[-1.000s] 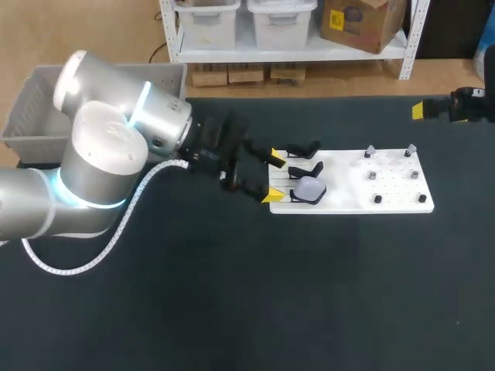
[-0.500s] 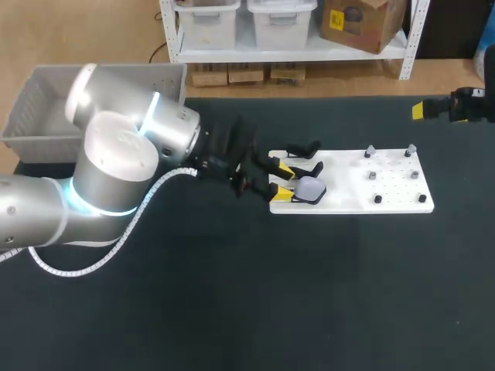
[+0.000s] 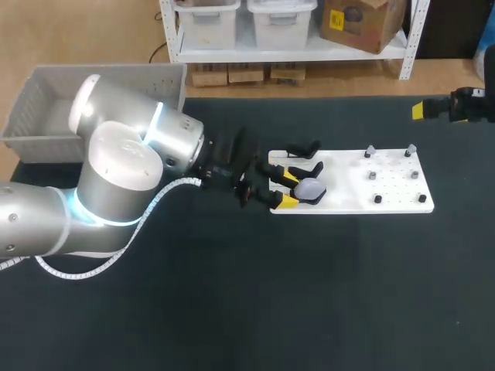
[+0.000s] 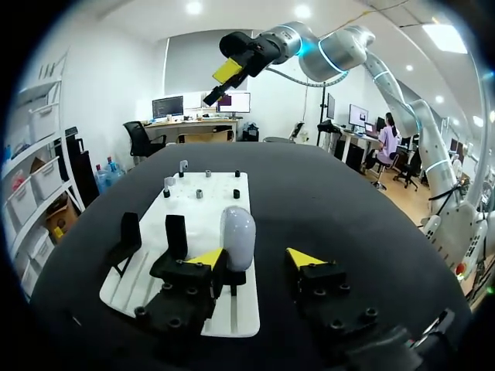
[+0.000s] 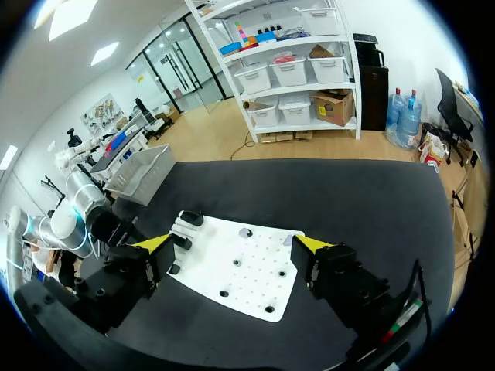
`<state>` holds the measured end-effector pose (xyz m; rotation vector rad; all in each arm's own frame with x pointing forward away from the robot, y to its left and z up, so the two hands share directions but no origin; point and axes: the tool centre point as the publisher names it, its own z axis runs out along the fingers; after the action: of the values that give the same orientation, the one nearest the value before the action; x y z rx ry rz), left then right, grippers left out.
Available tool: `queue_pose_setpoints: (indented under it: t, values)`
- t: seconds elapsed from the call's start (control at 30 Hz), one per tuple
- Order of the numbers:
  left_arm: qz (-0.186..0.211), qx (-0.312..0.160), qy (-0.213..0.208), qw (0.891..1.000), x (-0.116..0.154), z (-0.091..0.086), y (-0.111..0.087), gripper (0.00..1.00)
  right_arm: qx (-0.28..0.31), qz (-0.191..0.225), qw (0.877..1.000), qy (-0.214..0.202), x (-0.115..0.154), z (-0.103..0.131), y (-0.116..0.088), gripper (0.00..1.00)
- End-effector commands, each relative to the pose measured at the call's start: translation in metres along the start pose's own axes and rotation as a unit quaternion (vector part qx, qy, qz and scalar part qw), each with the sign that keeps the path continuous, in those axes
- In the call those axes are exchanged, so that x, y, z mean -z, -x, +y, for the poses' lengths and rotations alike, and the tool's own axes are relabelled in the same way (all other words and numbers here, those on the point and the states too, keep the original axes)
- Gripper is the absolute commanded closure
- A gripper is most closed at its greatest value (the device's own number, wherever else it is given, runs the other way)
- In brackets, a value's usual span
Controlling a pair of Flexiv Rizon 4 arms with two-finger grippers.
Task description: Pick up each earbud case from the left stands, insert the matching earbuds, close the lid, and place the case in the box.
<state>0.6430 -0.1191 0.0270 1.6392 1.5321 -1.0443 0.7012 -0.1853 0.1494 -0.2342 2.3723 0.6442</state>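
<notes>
As left gripper [image 3: 288,189] advances rightward to frame centre, jaws spread, tips bracket near end of earbud case [image 3: 309,188]; grasp imminent. Right gripper [image 5: 232,243] upper right, spread.

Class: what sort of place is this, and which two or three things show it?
Most likely a robotics lab test bench: the left gripper, jaws open, at a white board of stands and pegs on a black table, an earbud case on one stand, and a grey box at the table's corner.
</notes>
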Motion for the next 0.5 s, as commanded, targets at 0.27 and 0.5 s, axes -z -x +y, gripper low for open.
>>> queue_pose_setpoints:
  t: [0.27,0.5]
  values:
    - [0.025,-0.011,0.001,1.0,-0.0029,0.0129,0.0037,0.42,0.0,0.0,1.0,-0.001,0.0005,0.0001,-0.0002,0.0]
    - [0.025,-0.01,0.002,1.0,-0.0039,0.0134,0.0012,0.43,0.0,0.0,1.0,-0.001,0.0005,0.0001,-0.0002,0.0]
